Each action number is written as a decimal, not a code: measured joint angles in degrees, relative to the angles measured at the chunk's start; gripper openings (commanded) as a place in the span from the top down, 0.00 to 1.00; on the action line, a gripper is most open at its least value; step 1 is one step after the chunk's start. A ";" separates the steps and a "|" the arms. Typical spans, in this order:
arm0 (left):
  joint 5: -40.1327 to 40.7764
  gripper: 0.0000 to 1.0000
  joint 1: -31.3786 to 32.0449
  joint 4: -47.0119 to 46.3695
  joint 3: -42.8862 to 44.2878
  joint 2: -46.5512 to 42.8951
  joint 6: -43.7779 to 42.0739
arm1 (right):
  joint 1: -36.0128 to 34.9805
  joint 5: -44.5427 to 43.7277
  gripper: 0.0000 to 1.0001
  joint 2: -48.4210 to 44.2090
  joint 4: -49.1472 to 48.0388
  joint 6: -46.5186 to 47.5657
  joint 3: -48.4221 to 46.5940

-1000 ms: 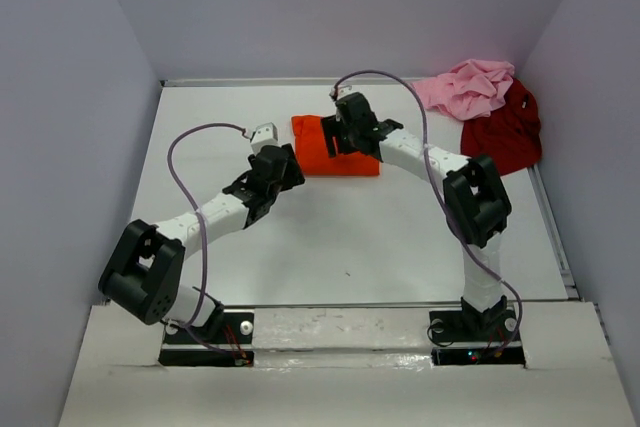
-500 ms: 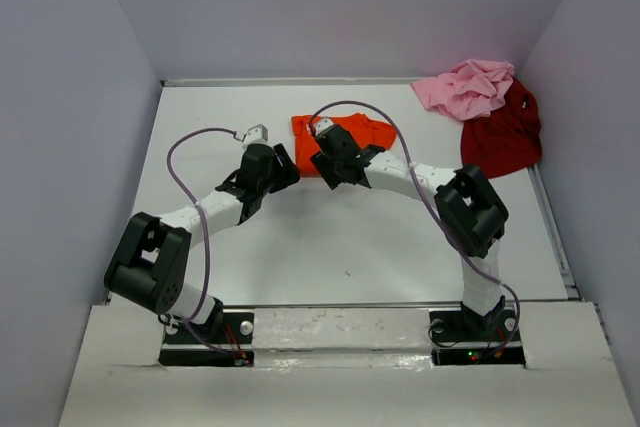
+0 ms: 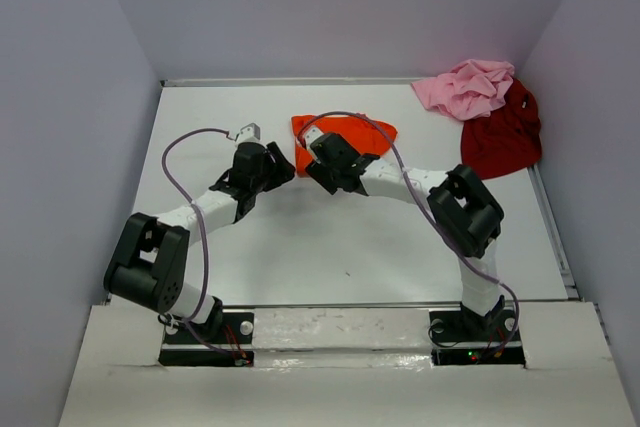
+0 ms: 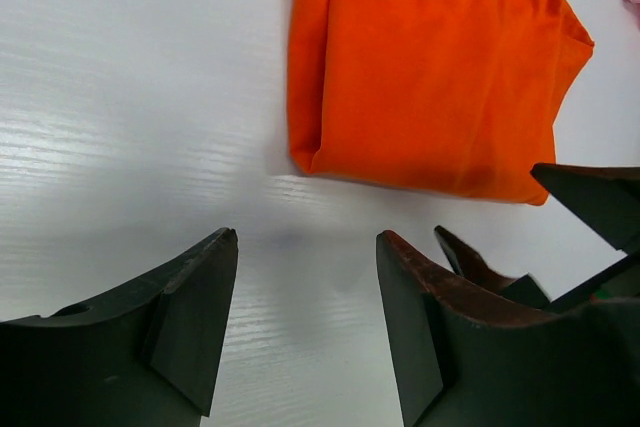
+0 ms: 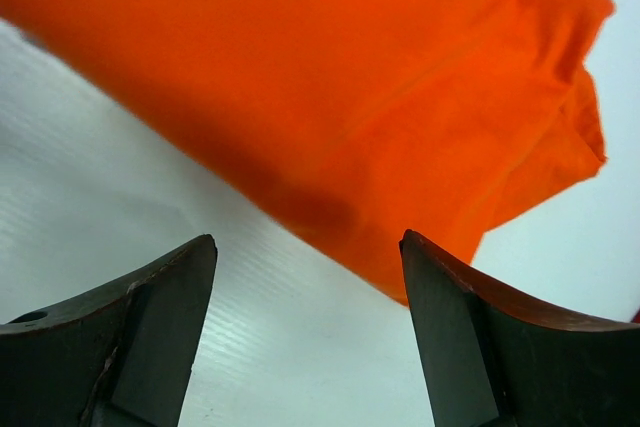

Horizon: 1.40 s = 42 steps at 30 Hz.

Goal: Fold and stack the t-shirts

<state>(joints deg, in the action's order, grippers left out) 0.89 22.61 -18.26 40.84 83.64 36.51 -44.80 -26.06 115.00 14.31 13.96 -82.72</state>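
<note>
The bright orange t-shirt (image 3: 352,133) lies folded on the white table, mid-back; it fills the top of the left wrist view (image 4: 430,67) and the right wrist view (image 5: 330,77). My left gripper (image 3: 282,171) is open and empty just short of the shirt's near left corner (image 4: 305,247). My right gripper (image 3: 320,169) is open and empty over bare table at the shirt's near edge (image 5: 310,247); its fingers (image 4: 590,202) show beside my left gripper. The light pink t-shirt (image 3: 467,87) and the dark red t-shirt (image 3: 505,137) lie crumpled at the back right.
Grey walls close in the table (image 3: 350,247) on the left, back and right. The two crumpled shirts touch each other in the back right corner. Both arms reach in towards the middle, their grippers close together.
My right gripper has drawn back from over the orange shirt to its near edge, moving towards me. My left gripper has shifted slightly left. The shirt's right edge has shifted.
</note>
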 measured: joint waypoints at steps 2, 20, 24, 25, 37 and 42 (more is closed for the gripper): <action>-0.72 0.33 -0.63 0.00 0.00 0.00 0.04 | -0.66 1.38 0.19 0.00 -0.90 0.85 1.53; -3.67 0.33 -1.38 -0.81 -0.39 -0.02 0.48 | -1.46 3.80 0.25 6.25 -7.39 4.39 -1.16; -3.34 0.33 -1.64 -0.85 -0.39 -0.13 0.46 | -1.46 3.65 0.50 7.48 -8.31 5.62 -2.23; -3.39 0.33 -1.70 -0.90 -0.39 -0.17 0.46 | -1.46 3.61 0.58 7.69 -8.39 5.62 -2.36; -3.63 0.33 -1.57 -0.85 -0.98 0.00 0.48 | -1.44 3.08 1.00 8.92 -9.46 6.45 -2.60; -3.19 0.33 -1.77 -0.87 -0.98 1.29 0.57 | -1.44 3.10 1.00 8.81 -9.73 6.43 -2.40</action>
<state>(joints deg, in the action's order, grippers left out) -2.31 20.84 -19.14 39.86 84.93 37.08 -46.24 -22.96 123.81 4.58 20.38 -85.12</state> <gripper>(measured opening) 0.669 0.043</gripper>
